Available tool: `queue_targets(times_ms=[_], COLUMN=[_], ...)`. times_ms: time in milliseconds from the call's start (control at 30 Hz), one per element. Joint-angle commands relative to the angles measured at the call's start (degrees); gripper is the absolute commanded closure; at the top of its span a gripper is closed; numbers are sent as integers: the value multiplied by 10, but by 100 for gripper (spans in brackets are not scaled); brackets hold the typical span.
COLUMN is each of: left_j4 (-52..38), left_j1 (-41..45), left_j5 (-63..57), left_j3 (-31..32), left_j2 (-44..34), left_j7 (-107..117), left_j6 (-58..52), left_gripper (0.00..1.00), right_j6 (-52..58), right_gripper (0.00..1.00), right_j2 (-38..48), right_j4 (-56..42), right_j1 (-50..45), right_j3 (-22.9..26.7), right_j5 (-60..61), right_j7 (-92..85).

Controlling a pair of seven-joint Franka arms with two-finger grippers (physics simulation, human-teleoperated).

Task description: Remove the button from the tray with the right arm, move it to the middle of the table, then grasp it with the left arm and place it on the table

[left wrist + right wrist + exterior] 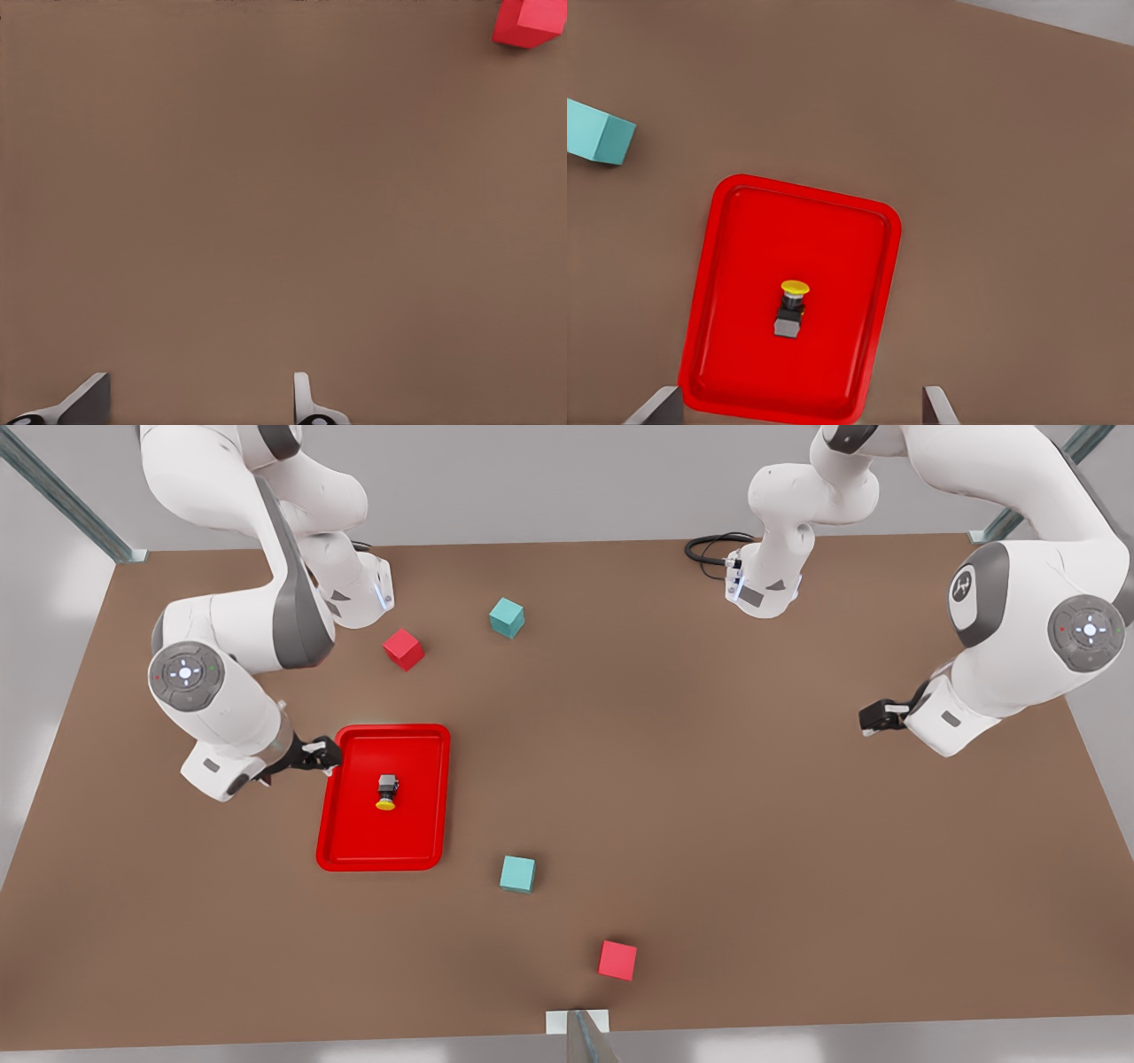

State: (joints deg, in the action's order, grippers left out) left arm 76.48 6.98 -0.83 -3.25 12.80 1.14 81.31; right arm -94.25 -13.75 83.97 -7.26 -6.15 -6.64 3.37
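Note:
The button [387,791], a small dark grey body with a yellow cap, sits near the middle of the red tray [418,824] on the brown table [709,779]. In the right wrist view the button [792,309] shows inside the tray [744,266]. My right gripper [321,755] hovers at the tray's rim on the front view's left, apart from the button. Its fingers [937,409] are spread wide, so the right gripper [799,412] is open and empty. My left gripper [873,717] waits over bare table at the front view's right. The left gripper [197,403] is also open and empty.
A red cube [403,648] and a teal cube [506,617] lie behind the tray. Another teal cube [516,873] and a red cube [617,960] lie nearer the front edge. A black cable [709,549] loops at the far arm base. Metal posts stand at the corners.

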Motion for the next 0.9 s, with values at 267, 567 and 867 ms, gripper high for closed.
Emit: queue_targets(times_ms=[267,567,867], left_j4=[2,4,11], left_j1=[0,0,0], left_j5=[-1,-1,-1], left_j3=[0,0,0], left_j2=[-2,-2,-2], left_j7=[18,18,19], left_j6=[8,7,9], left_gripper=[0,0,0], right_j6=[-34,-398,-466], right_gripper=[0,0,0], right_j2=[-34,16,-113], right_j4=[110,375,300], right_j1=[28,64,22], right_j3=[-2,-3,-27], right_j5=[8,16,56], right_j7=[-9,-7,42])
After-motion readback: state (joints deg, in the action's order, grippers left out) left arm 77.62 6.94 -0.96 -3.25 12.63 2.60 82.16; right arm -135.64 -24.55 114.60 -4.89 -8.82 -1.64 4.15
